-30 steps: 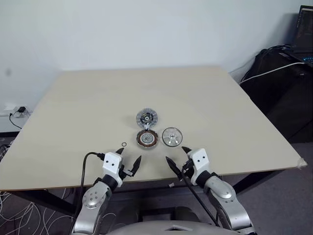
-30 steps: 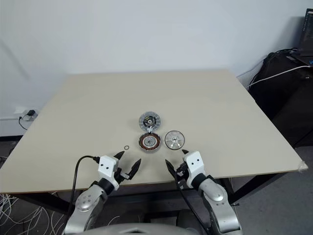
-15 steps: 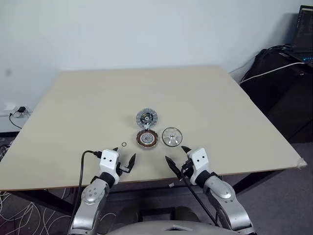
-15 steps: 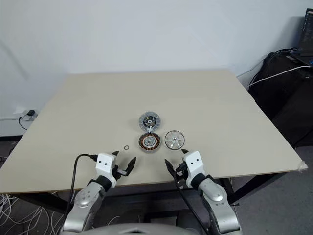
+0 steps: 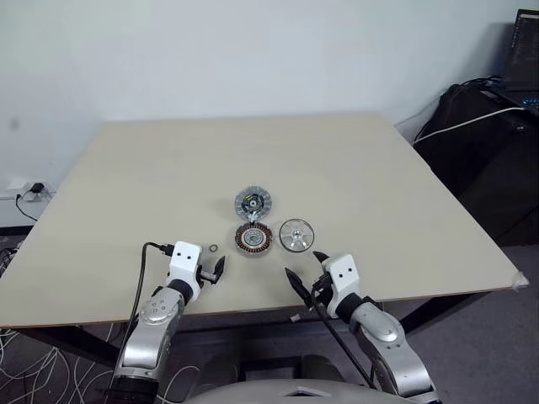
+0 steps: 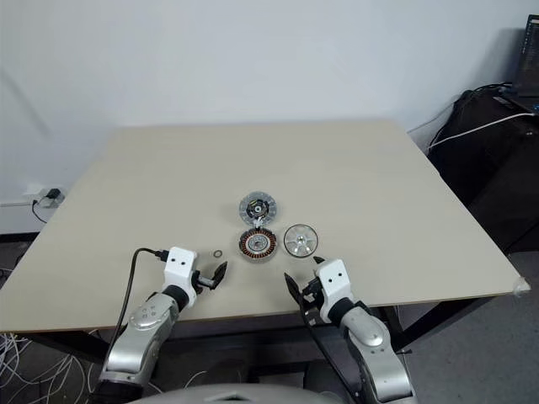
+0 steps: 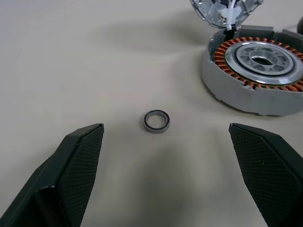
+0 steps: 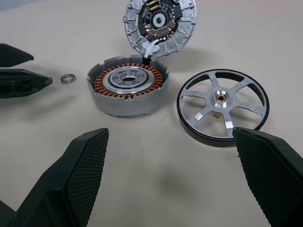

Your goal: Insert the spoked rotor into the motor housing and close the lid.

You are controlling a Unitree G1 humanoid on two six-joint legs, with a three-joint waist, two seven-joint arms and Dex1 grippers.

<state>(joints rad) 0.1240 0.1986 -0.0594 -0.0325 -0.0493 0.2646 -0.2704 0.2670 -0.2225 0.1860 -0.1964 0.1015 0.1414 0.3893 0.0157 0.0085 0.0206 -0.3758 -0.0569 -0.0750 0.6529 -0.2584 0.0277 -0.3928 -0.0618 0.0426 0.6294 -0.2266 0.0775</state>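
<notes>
Both pincers hang spread wide over the near edge of the table (image 5: pixel 404 185) with nothing between their fingers, so the work looks to be at its very opening: the approach, before any part is lifted. The left gripper (image 7: pixel 165 156) points at a tiny loose ring washer (image 7: pixel 156 121) lying just ahead of its fingertips, centred in the gap; that ring looks to be one of the task's pieces. The motor housing (image 8: pixel 128 90), copper windings facing up, sits beyond and to the right of the left gripper, and ahead-left of the right gripper (image 8: pixel 170 156). The lid (image 8: pixel 159 22) lies just behind the housing, apparently touching its far rim, dark face with green-yellow bits showing. The spoked rotor (image 8: pixel 222 109) lies flat just beside the housing, directly ahead of the right gripper and nearest to it. The next move, by this reading, calls for the left pincer to reach forward and close on the tiny ring.
</notes>
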